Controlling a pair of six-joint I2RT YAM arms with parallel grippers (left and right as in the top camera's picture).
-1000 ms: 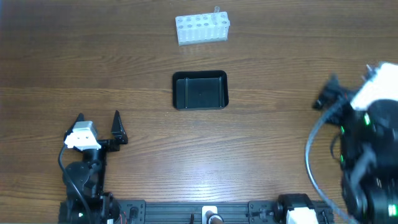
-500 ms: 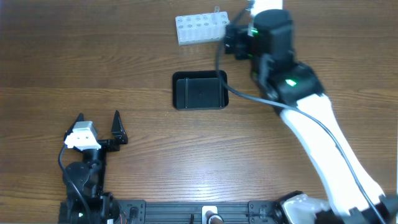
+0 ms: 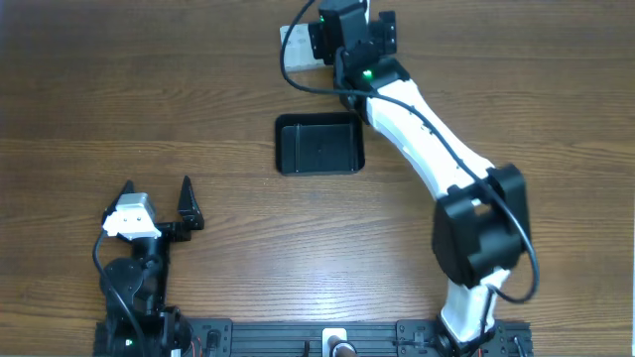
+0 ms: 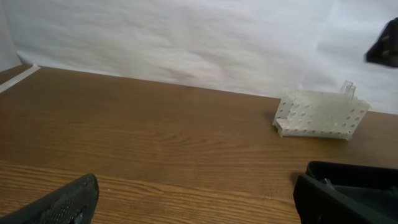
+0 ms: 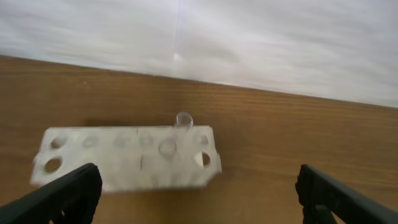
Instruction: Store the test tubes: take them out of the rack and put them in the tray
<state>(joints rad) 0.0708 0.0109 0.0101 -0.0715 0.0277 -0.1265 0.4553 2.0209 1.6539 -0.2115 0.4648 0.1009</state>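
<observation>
Right wrist view: right gripper [image 5: 196,180] wide open above the rack [image 5: 124,155], twelve o'clock of the tray [image 3: 319,145]. Centre it over the corner test tube [image 5: 183,119], then descend straight.

The tabletop [image 3: 119,89] was brown with a streaked wood grain. The tray [image 3: 319,120] was plain black, the rack [image 5: 127,155] translucent white, its test tube [image 5: 183,119] clear. The right arm [image 3: 422,139] was white with black joints, the left claw [image 3: 157,185] black.

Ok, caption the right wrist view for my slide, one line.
Right arm's open jaws hover over the white rack, one clear test tube upright at its edge.
</observation>
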